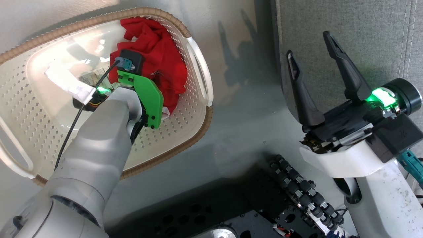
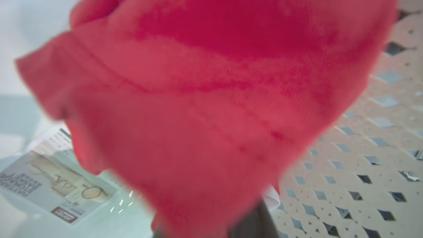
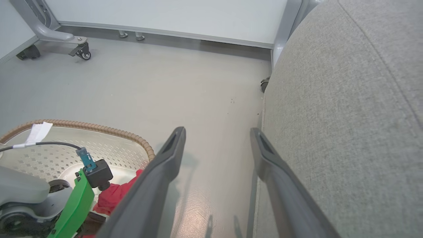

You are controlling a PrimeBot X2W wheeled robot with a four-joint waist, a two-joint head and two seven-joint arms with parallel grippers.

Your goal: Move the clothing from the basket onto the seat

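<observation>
Clothing (image 1: 162, 62): bright red soft fabric, bunched in a heap inside the basket (image 1: 198, 132), against the basket's far right wall. A bit of white trim (image 1: 165, 114) shows at the heap's near edge. In the left wrist view the red cloth (image 2: 205, 109) lies close over the lens, blurred.

Basket: cream-white perforated plastic, brown woven-look rim, white side handle; stands on the grey floor (image 1: 248, 115). Paper label (image 2: 49, 185) flat on the basket's bottom, just left of the heap.

Left gripper (image 2: 205, 228): reaches down into the basket from its near side, clenched on a fold of the clothing; the fingertips are buried under the cloth. Green bracket (image 1: 148, 96) on its wrist hangs over the heap's near edge.

Right gripper (image 1: 309, 43): outside the basket, well off its right side, fingers spread wide with nothing between them.

Seat (image 1: 363, 33): light-grey upholstered cushion with a stitched seam, to the right of the basket, parted from the basket by a strip of bare floor. No red fabric lies on the part of it in view.
</observation>
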